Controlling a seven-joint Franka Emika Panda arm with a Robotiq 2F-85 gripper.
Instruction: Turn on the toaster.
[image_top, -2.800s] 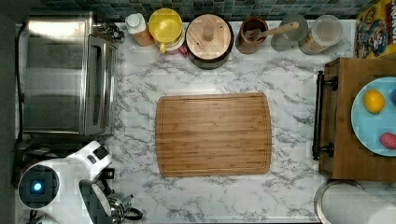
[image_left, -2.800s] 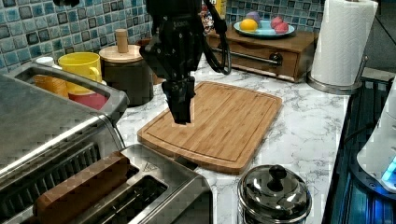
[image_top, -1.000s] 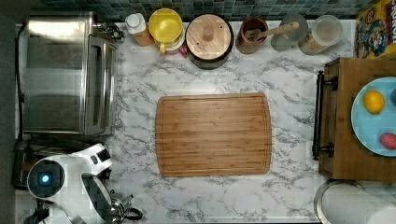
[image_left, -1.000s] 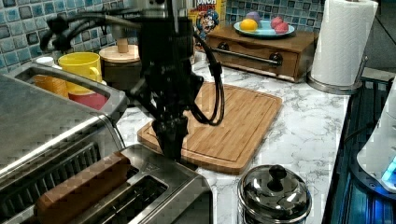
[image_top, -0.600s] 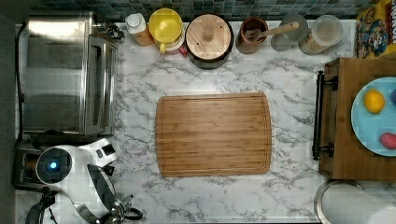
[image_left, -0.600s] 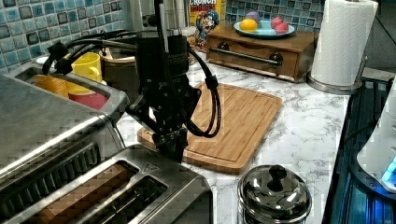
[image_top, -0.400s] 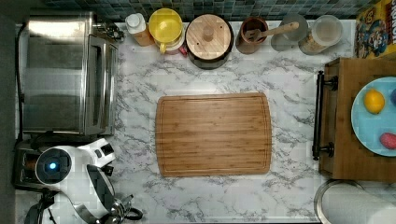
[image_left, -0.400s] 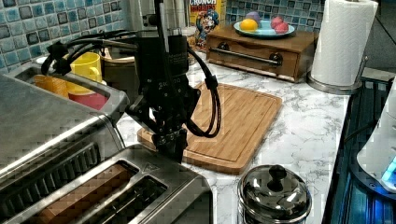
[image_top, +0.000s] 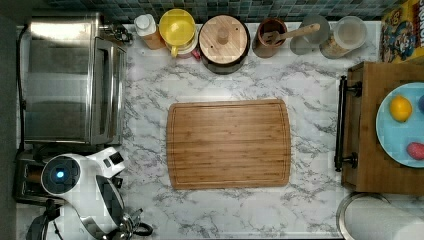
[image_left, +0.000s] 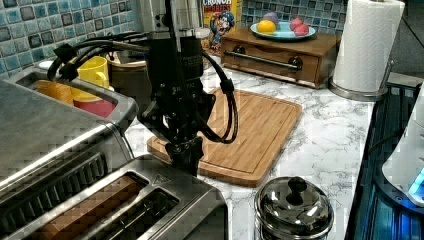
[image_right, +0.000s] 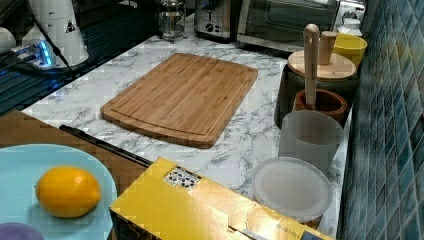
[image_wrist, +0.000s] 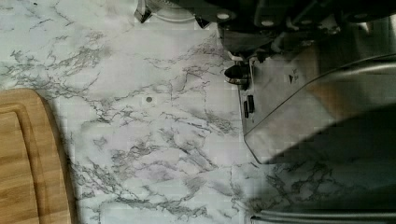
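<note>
Toaster (image_left: 125, 200): steel, bread in slot, on marble surface (image_left: 325, 135). Hand (image_left: 186, 159): at toaster's end edge, beside cutting board (image_left: 250, 130); grip state unreadable.

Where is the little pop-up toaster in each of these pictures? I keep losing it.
Top view: toaster in the top view's lower left corner, below the toaster oven.
Left view: toaster at the bottom left, slots facing up.
Right view: toaster far off at the top, left of the oven.
Wrist view: toaster, the steel surface across the marble from the board.
Shared landmark: the wooden cutting board.
</note>
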